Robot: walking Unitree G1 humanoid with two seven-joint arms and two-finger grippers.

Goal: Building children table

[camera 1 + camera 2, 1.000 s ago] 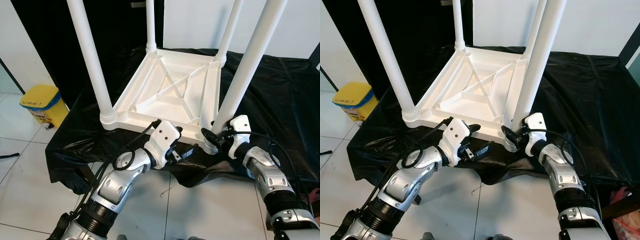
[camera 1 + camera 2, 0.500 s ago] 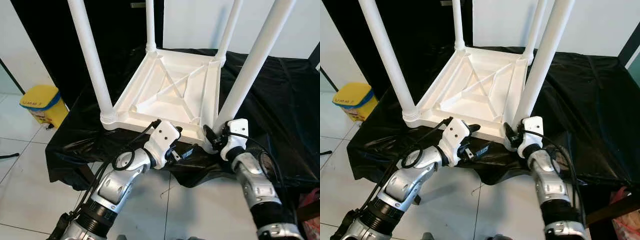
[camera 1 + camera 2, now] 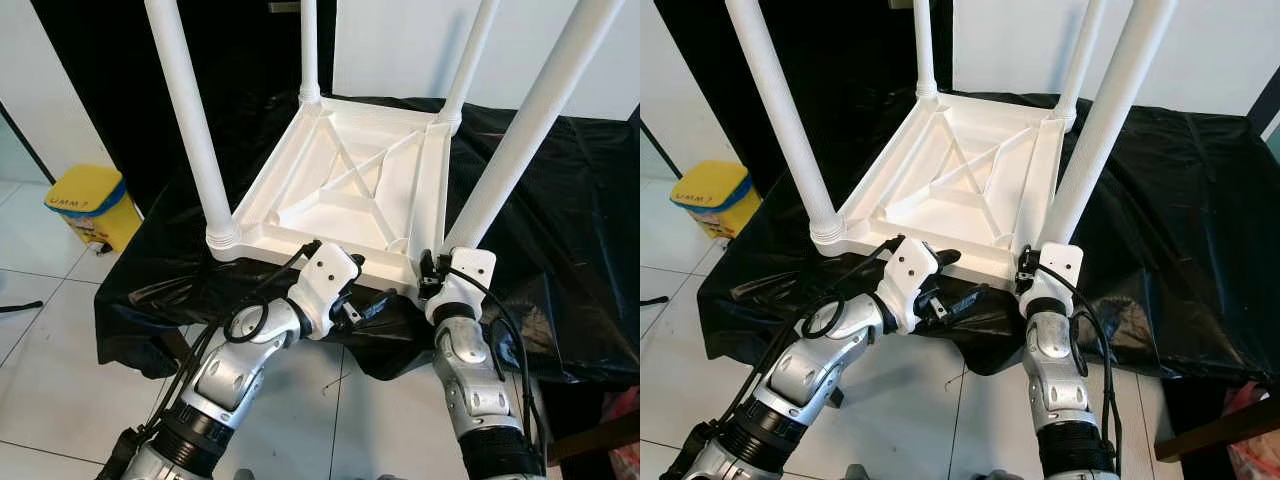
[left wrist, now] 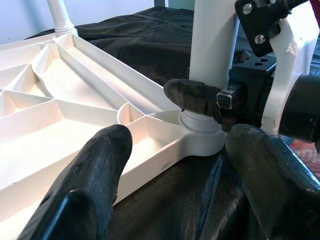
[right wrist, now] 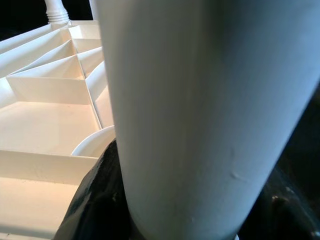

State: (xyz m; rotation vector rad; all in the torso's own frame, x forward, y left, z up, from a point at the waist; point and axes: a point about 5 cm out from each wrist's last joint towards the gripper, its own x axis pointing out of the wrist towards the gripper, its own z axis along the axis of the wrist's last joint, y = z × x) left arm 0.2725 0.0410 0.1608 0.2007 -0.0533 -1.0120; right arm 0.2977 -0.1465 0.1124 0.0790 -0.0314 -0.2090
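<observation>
— What are the jaws doing?

— The right gripper (image 4: 220, 100) is pinching the near-right leg (image 3: 525, 125) just above its collar; the left wrist view is showing one black finger (image 4: 195, 96) wrapping the front of that leg, which the eye views are showing just left of the gripper's white housing. The left gripper (image 4: 175, 165) is sitting with its two fingers spread wide, one pad (image 4: 107, 155) hovering over the tabletop's near edge, the other over the black sheet (image 3: 560, 200), gripping nothing.

— And the right wrist view?

— It is looking along the leg from very close: a broad white tube in front, the ribbed underside behind it, a dark finger curling round the tube's base.

— Where is the table lying, and which way is it pointing?

— The children's table (image 3: 340, 195) is resting upside down on the black sheet, its near edge close to the sheet's front edge. All four legs are pointing upward, their long axes roughly vertical and splaying outward a little; the near-left leg (image 3: 190, 120) is standing at the near-left corner, two thinner-looking ones at the far corners.

— How is it looking?

— Plain white plastic, square, with raised ribs crossing diagonally underneath and ringed collars where the legs are meeting the corners.

— Anything beyond?

— A yellow bin (image 3: 85, 205) is standing on the tiled floor (image 3: 40, 370), off the sheet's left edge.
</observation>
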